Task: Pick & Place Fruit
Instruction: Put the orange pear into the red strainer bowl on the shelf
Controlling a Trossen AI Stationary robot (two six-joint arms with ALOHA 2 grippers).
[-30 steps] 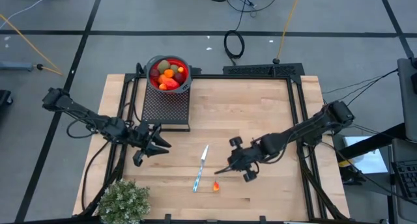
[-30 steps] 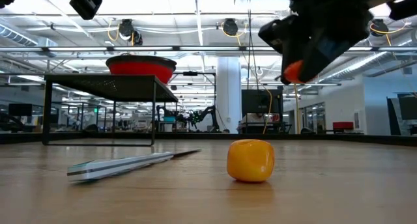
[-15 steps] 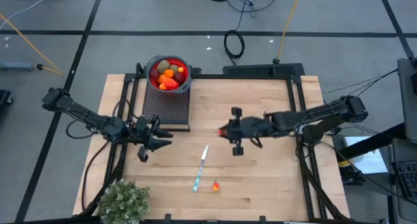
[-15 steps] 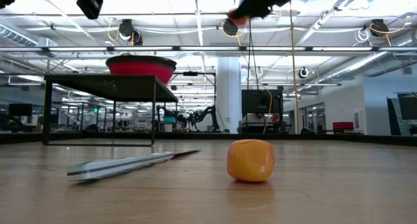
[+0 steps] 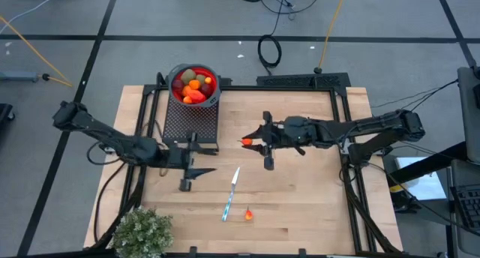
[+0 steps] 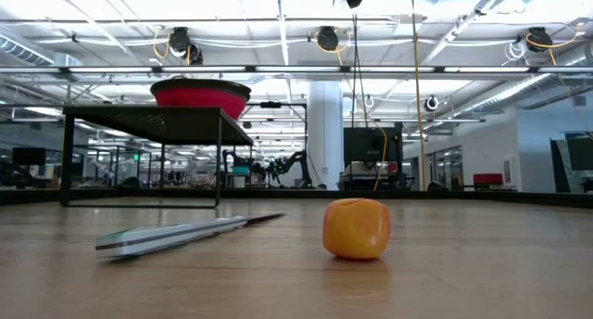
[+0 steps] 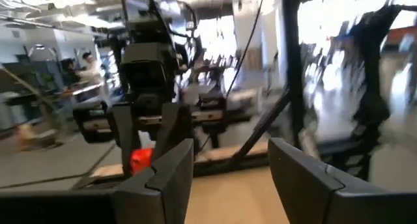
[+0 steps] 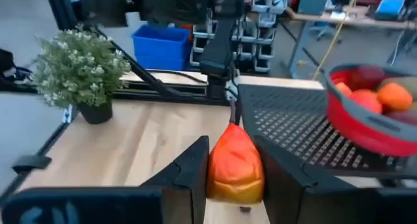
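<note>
Butcher-block table (image 5: 315,205) under me, my right gripper (image 5: 253,142) has swung up toward the red bowl (image 5: 194,84) – jaws pinching an orange-red fruit piece (image 8: 234,164) between them – while my left gripper (image 5: 189,169) spreads empty; a handover to the left looks next.

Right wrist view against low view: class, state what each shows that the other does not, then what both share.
Only the right wrist view shows the right end effector shut on an orange-red fruit piece, the potted plant, and the fruit inside the red bowl. Only the low view shows the yellow-orange fruit piece resting on the table and the knife lying beside it. Both show the red bowl and the black mesh stand that carries it.
</note>
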